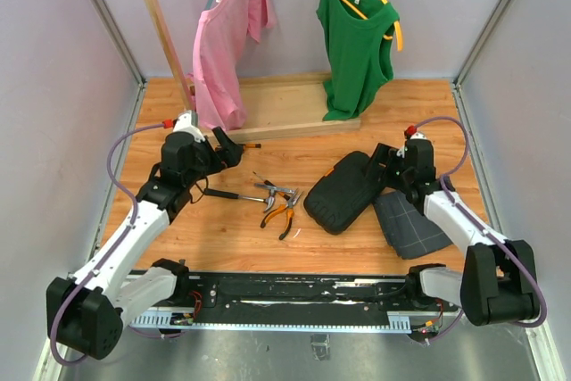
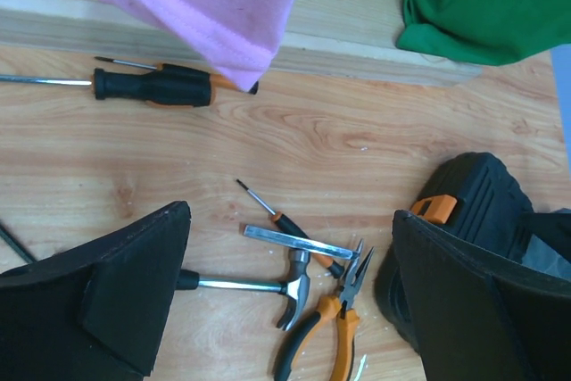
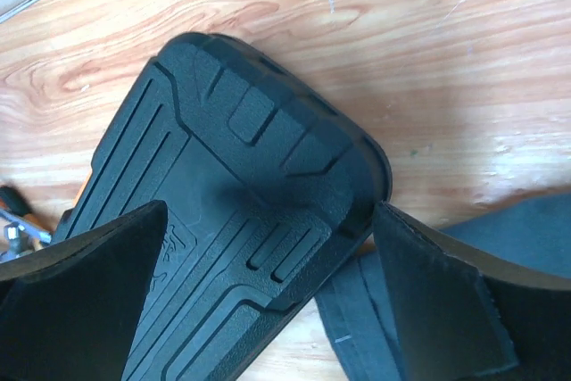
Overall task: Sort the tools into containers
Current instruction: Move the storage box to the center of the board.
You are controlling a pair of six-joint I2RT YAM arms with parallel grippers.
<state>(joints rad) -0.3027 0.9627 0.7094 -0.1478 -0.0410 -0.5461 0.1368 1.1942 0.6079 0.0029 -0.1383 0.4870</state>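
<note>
While the closed tool case [image 1: 343, 192] lies right of centre, left gripper [image 1: 230, 149] and right gripper [image 1: 382, 167] jaws stand wide, empty.

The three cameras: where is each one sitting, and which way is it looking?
Top external: fixed above and behind the arms, looking down on the wooden table; both arms show, left claw and right claw open.
Left wrist: on the left arm, looking down past its own fingers at hammer, pliers and screwdrivers.
Right wrist: on the right arm, looking down between its fingers at the closed black case.
Shared: the case appears in all three views; hammer and pliers in top and left wrist.
</note>
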